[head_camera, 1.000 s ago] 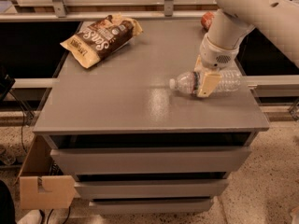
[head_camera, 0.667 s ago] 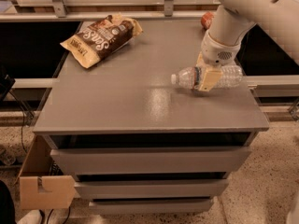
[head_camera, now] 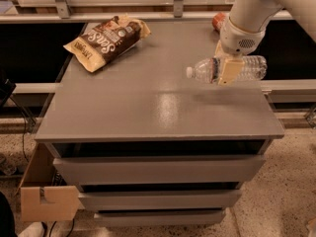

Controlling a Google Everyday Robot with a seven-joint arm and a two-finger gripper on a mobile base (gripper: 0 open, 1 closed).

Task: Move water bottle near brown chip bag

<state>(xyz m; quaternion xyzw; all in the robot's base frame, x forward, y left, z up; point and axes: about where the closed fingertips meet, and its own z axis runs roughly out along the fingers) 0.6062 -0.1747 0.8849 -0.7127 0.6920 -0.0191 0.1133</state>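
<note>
Water bottle (head_camera: 203, 69): small, clear, ribbed plastic. It is lying horizontal with the white cap pointing left, and a dark label band sits just left of the grip.

Gripper (head_camera: 228, 74): over the right side of the cabinet top (head_camera: 148, 107), fingers clamped across the bottle's midsection. One tan finger (head_camera: 230, 69) crosses the front of it. A soft shadow lies on the surface below the bottle, so I read it as held clear of the top.

Brown chip bag (head_camera: 106, 41): back-left corner of the top, well apart from the bottle. It is crinkled, with white lettering facing up.

Orange-red can (head_camera: 218, 20): at the back edge, partly behind the arm.

Change from a second ago: the bottle sat lower, against the surface. It has since risen and shifted slightly right and back, with the grip now closed further. Bag and can have not moved.
</note>
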